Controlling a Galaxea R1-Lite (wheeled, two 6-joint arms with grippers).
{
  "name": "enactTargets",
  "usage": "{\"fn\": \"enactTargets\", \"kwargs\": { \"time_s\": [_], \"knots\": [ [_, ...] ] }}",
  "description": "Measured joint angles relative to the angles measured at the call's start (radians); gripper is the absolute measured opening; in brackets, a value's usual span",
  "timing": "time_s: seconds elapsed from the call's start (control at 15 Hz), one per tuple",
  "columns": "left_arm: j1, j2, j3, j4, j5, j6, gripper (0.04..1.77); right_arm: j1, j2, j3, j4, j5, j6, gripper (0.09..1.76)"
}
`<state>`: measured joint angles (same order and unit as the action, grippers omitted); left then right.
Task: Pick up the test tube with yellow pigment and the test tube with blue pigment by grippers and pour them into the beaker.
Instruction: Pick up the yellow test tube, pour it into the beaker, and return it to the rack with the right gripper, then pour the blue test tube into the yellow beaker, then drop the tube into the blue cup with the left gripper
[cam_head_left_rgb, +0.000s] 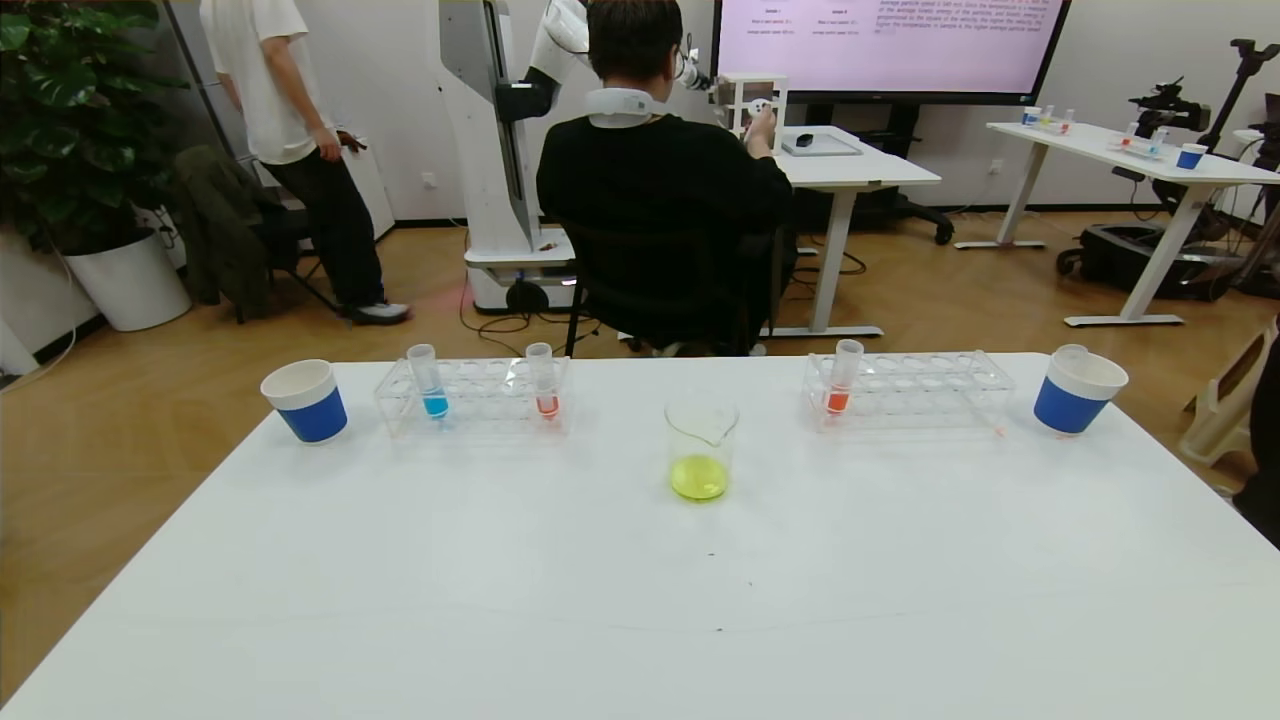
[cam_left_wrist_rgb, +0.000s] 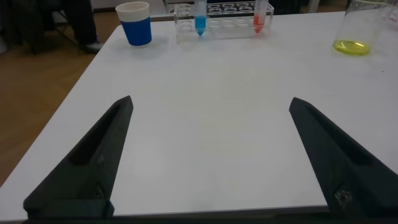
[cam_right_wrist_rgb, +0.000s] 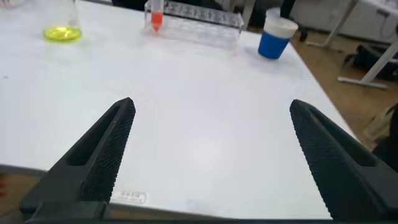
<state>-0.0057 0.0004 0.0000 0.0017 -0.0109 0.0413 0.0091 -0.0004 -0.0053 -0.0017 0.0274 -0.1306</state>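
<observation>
The test tube with blue pigment (cam_head_left_rgb: 432, 384) stands in the left clear rack (cam_head_left_rgb: 485, 398); it also shows in the left wrist view (cam_left_wrist_rgb: 200, 18). The beaker (cam_head_left_rgb: 701, 446) stands at the table's middle with yellow-green liquid at its bottom, and shows in both wrist views (cam_left_wrist_rgb: 359, 30) (cam_right_wrist_rgb: 62, 23). No tube with yellow liquid is in view. My left gripper (cam_left_wrist_rgb: 211, 107) is open and empty over bare table near the front edge. My right gripper (cam_right_wrist_rgb: 211, 107) is open and empty over bare table too. Neither gripper shows in the head view.
An orange-red tube (cam_head_left_rgb: 545, 386) shares the left rack; another (cam_head_left_rgb: 841, 382) stands in the right rack (cam_head_left_rgb: 925, 388). Blue paper cups stand at far left (cam_head_left_rgb: 307, 401) and far right (cam_head_left_rgb: 1075, 393); something clear pokes from the right one. People and desks are beyond the white table (cam_head_left_rgb: 640, 590).
</observation>
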Motion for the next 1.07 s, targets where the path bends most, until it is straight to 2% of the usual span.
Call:
{"fn": "enactTargets", "kwargs": {
  "time_s": [0.53, 0.87, 1.07],
  "knots": [
    [0.000, 0.000, 0.000, 0.000, 0.000, 0.002, 1.75, 0.000, 0.000, 0.005, 0.008, -0.014, 0.096, 1.74],
    [0.000, 0.000, 0.000, -0.002, 0.009, -0.013, 1.75, 0.000, 0.000, 0.005, 0.008, -0.014, 0.097, 1.74],
    [0.000, 0.009, -0.064, -0.011, -0.059, -0.011, 1.75, 0.001, 0.000, 0.005, 0.007, -0.014, 0.097, 1.74]
  ]
}}
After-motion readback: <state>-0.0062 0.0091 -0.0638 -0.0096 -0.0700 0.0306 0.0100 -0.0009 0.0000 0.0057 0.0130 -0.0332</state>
